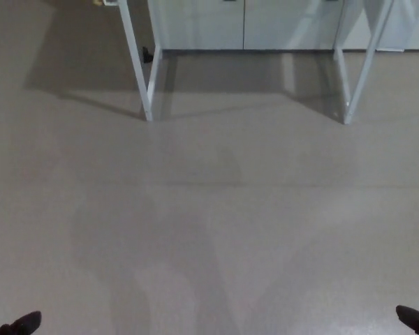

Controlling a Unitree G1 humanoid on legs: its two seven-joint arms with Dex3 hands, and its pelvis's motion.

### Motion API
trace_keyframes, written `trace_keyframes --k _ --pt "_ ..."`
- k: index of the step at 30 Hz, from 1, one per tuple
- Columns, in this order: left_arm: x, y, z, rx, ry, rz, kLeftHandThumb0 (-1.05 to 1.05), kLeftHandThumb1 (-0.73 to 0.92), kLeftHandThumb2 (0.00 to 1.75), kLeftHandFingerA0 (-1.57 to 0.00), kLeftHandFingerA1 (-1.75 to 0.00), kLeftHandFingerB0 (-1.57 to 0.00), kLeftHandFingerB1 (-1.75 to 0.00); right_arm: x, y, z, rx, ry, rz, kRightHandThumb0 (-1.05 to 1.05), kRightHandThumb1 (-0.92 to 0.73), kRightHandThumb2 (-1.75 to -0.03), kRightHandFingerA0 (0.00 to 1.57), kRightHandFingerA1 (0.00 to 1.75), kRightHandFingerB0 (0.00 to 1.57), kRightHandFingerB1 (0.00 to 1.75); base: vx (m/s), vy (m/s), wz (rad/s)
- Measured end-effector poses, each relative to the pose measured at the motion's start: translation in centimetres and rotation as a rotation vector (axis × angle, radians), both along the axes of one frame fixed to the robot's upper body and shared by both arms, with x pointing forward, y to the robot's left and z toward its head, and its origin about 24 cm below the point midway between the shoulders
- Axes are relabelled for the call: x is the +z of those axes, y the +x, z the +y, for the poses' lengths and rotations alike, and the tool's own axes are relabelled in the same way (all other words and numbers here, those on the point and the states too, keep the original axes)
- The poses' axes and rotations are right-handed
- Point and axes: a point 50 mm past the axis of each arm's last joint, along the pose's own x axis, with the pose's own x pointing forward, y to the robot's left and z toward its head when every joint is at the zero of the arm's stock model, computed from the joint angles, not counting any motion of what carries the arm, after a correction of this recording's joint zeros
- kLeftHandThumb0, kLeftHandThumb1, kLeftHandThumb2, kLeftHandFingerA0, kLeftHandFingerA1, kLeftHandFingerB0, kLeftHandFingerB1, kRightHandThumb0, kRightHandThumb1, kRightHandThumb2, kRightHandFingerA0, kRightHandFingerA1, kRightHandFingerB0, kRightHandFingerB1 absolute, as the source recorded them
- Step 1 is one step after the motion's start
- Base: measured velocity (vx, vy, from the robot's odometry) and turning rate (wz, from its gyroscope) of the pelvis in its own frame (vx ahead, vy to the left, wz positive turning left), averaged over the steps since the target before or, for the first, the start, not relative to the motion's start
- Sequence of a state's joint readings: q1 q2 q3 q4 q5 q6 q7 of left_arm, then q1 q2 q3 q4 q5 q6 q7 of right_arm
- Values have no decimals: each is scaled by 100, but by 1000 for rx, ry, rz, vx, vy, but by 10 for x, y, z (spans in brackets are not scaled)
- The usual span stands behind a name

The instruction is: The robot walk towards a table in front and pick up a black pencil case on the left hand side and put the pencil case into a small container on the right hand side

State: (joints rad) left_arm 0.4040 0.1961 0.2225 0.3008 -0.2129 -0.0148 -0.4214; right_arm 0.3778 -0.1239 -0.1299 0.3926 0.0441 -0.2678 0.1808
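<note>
Neither a pencil case nor a container shows in the head view. Only the table's white legs are visible, the left leg [141,66] and the right leg [357,70], standing on the floor ahead; its top is cut off by the picture's upper edge. A black tip of my left hand [19,325] pokes in at the bottom left corner. At the bottom right corner there is a black tip of my right hand [414,319]. Both are low and far from the table.
A wide stretch of grey floor [209,209] lies between me and the table legs. Pale cabinet doors [244,24] run along the back behind the table. A small dark object [147,54] sits by the left leg.
</note>
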Motion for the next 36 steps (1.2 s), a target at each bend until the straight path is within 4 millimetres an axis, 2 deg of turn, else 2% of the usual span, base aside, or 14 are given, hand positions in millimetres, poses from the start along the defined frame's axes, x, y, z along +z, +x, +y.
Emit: trace_keyframes --k 6,15,28,36 --pt "-2 -1 -1 -4 5 12 -31 50 56 -21 -38 -12 -24 -2 -5 -1 -7 -1 15 -50 -46 -54 54 46 33 39 296 156 -12" --pt "1 2 5 -10 38 14 -33 52 56 -21 -37 -12 -27 -2 -3 4 5 -1 7 -45 -47 -53 51 48 30 40 279 131 -4" --pt "-3 -2 2 -23 42 28 -33 51 56 -21 -38 -12 -27 -3 -5 2 -2 -7 15 -47 -47 -53 51 47 31 39 205 -157 8" --pt "-5 -5 2 -34 51 44 -36 52 56 -22 -37 -12 -27 -5 -9 2 -8 -6 29 -52 -47 -54 52 48 29 38 160 66 -5"
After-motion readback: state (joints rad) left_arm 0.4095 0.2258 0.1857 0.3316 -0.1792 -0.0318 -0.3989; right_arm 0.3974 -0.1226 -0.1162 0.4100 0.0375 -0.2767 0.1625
